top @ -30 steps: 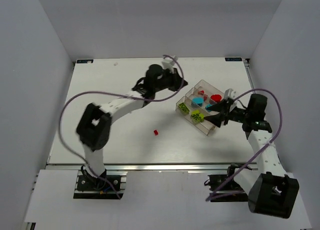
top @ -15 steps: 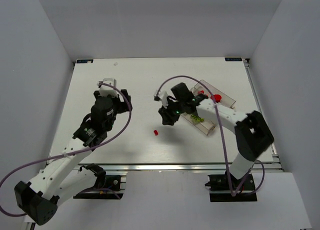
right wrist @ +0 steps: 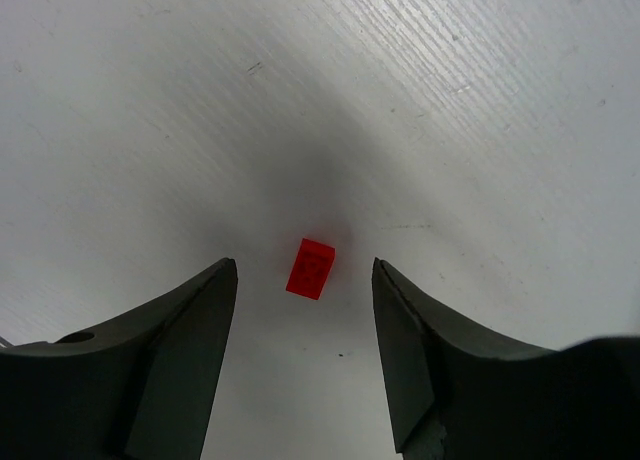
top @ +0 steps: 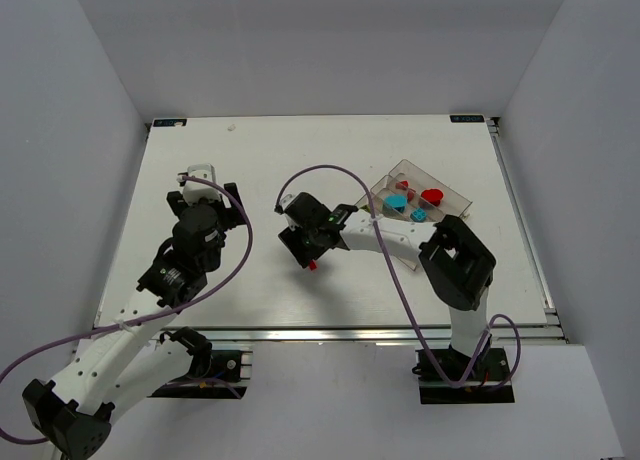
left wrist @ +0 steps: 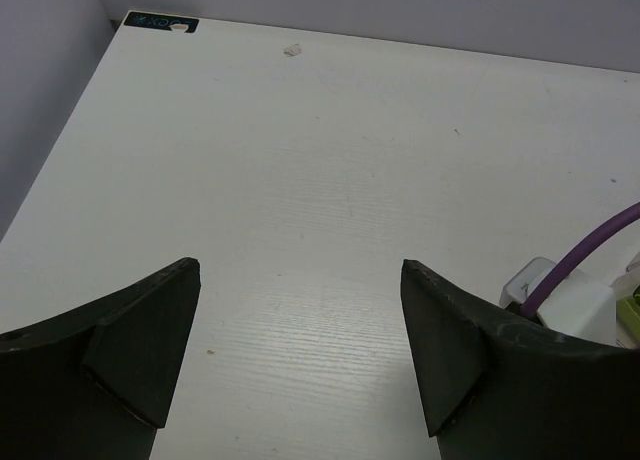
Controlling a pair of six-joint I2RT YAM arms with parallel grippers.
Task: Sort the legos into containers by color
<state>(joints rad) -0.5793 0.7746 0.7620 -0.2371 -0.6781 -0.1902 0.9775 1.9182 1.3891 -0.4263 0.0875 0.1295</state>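
Note:
A small red lego lies on the white table, just ahead of and between the tips of my right gripper, which is open and touches nothing. From above, that right gripper hangs over the same red lego near the table's middle. The clear divided containers tray sits at the back right, holding red legos and cyan ones; the right arm covers its near side. My left gripper is at the left, open and empty, pointing at the back edge.
The right arm's white wrist camera with its purple cable shows at the right edge of the left wrist view. White walls enclose the table on three sides. A small white speck lies near the back edge.
The left arm has pulled back from the tray to the left side and opened its jaws. The right arm has swung from over the tray to over the red lego.

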